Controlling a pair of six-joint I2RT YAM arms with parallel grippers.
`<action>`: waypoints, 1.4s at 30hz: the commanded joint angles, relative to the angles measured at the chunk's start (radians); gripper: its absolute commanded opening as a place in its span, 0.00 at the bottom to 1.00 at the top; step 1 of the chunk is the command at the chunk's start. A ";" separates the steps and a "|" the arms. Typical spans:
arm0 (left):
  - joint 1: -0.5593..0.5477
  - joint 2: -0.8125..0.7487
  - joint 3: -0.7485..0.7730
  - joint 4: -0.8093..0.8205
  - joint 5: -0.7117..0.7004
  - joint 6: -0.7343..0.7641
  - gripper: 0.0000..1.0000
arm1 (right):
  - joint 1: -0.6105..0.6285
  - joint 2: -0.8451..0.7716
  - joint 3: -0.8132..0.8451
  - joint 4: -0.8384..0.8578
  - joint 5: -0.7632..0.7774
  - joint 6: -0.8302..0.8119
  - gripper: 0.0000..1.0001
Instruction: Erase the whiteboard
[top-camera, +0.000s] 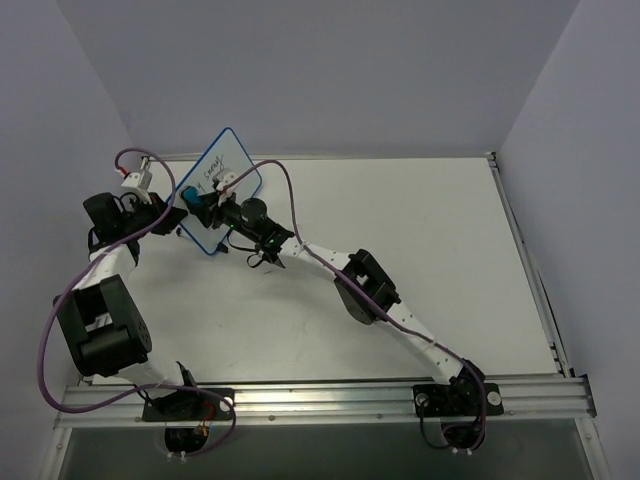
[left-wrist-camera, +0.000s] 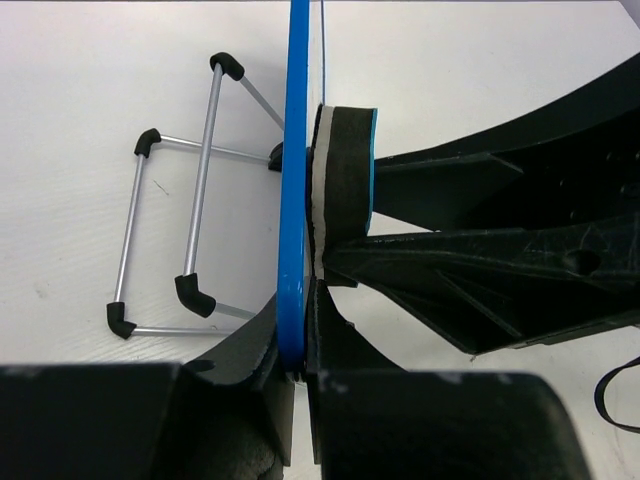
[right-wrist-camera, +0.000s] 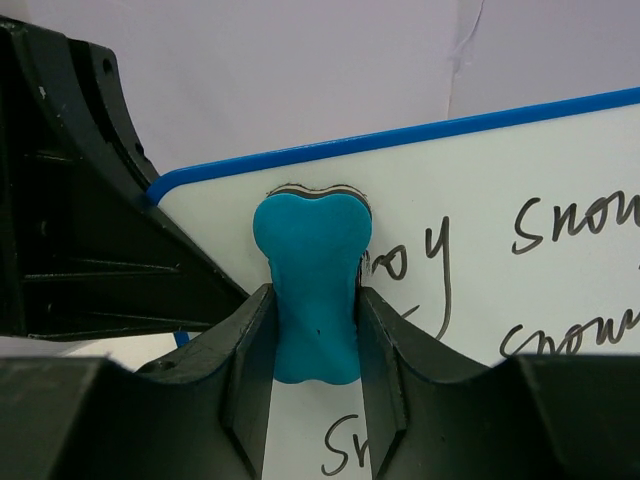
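A small whiteboard (top-camera: 222, 180) with a blue rounded frame stands tilted at the far left of the white table (top-camera: 420, 240). Black handwriting covers its white face, and the word "snow" is legible in the right wrist view. A silver wire stand (left-wrist-camera: 170, 240) with black tips juts from its back. The left gripper (left-wrist-camera: 297, 365) pinches the frame's edge between narrow fingers. The right gripper (right-wrist-camera: 312, 330) clasps a teal eraser (right-wrist-camera: 312, 270), its felt pressed flat against the writing.
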 joint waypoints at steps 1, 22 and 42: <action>-0.018 0.042 -0.062 -0.229 -0.054 0.095 0.02 | 0.040 -0.025 0.014 -0.041 -0.053 -0.023 0.00; -0.037 0.032 -0.073 -0.230 -0.040 0.115 0.02 | -0.146 0.208 0.314 -0.138 -0.150 0.170 0.00; -0.046 0.031 0.007 -0.397 -0.063 0.141 0.02 | -0.031 -0.032 -0.104 0.141 -0.254 0.294 0.00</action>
